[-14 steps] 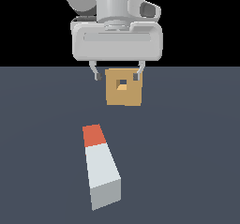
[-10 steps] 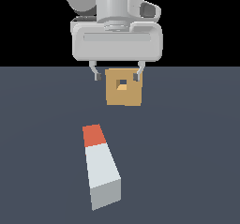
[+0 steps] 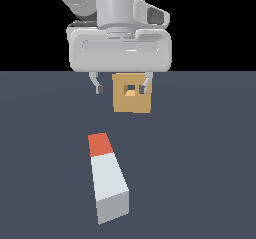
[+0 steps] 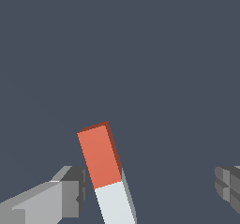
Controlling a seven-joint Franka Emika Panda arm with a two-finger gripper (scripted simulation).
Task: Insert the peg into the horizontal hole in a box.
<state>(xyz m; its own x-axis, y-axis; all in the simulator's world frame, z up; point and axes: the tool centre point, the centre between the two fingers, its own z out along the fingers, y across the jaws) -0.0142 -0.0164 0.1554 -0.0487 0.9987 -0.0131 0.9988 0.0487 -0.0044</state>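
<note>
From my exterior view, I see my pale grey two-fingered gripper (image 3: 121, 89) hanging above the dark slate floor (image 3: 200, 158), its fingers spread wide and holding nothing. Below it and nearer the camera lies the long square-sectioned peg (image 3: 106, 175), pale grey-white with its orange-red end pointing toward the gripper. Just behind the gripper's fingertips stands the small tan wood-coloured box (image 3: 132, 100), the small square hole (image 3: 131, 90) showing between them. In the wrist view the peg's (image 4: 104, 171) orange-red end lies between the spread fingers (image 4: 70, 190), untouched.
</note>
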